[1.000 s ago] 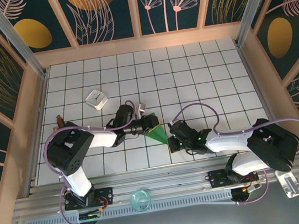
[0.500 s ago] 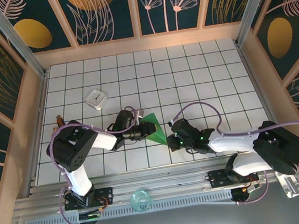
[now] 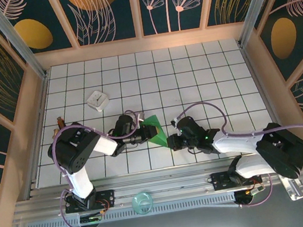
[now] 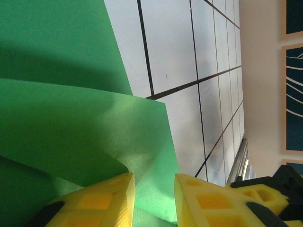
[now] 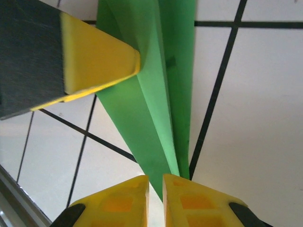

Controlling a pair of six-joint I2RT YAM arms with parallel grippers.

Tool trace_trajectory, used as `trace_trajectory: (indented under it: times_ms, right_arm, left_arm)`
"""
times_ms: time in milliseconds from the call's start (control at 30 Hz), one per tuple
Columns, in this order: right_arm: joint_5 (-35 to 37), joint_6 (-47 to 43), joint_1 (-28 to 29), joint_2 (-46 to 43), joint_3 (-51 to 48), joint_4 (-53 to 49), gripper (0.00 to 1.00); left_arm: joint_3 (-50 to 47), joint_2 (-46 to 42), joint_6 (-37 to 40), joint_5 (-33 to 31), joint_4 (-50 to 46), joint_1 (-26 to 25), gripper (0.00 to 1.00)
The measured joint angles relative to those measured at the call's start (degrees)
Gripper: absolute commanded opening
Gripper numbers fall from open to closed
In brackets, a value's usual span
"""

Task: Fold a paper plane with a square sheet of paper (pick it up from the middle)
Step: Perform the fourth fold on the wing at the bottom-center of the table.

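Start at the far left of the tiled table [image 3: 201,67]: note the white box [image 3: 98,100], well apart from the work and not involved.

Move on to the left pincer [image 3: 143,132]. Read its state from the left wrist view: yellow fingers [image 4: 99,201] standing apart, with a loose fold of the green paper [image 3: 155,127] running through the gap, not pressed flat. Treat as open around the paper's left edge, not as a clamp. Compare with a second ago: drawn back slightly toward its own base, and narrowed a little.

Locate the paper between the two pincers, lying on the tiles near the front of the table, folded to a point aimed at the right pincer [image 3: 171,142]. Compare again: a second ago a narrow, dark wedge; now a broader, brighter triangle, apparently laid flatter. Take this as a flap spreading out, probably partway through the folds, not a finished dart.

Finish at the right. Check the right wrist view: fingers [image 5: 199,201] almost together, leaving a thin slit, with the paper's tip reaching into it. Cannot tell whether pinched or just released. Expect the tip to slip if loosened; confirm the hold before creasing further.
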Motion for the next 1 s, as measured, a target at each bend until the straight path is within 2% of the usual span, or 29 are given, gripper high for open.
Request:
trace_trajectory:
  times_ms: [267, 467, 700, 1000]
  right_arm:
    - [0.7, -0.5, -0.2, 3.5, 0.1, -0.1, 0.15]
    - [0.6, -0.5, -0.2, 4.4, 0.4, 0.0, 0.11]
    - [0.5, -1.0, -0.3, 4.4, 0.7, 0.1, 0.18]
    - [0.2, -2.2, -2.0, 3.3, 0.8, -0.7, 0.21]
  left_arm:
    - [-0.2, 0.1, 0.0, 0.0, 0.6, 0.0, 0.30]
    - [-0.2, 0.1, 0.0, 0.0, 0.6, 0.0, 0.30]
    - [-0.2, 0.1, 0.0, 0.0, 0.6, 0.0, 0.30]
    - [-0.2, 0.1, 0.0, 0.0, 0.6, 0.0, 0.30]
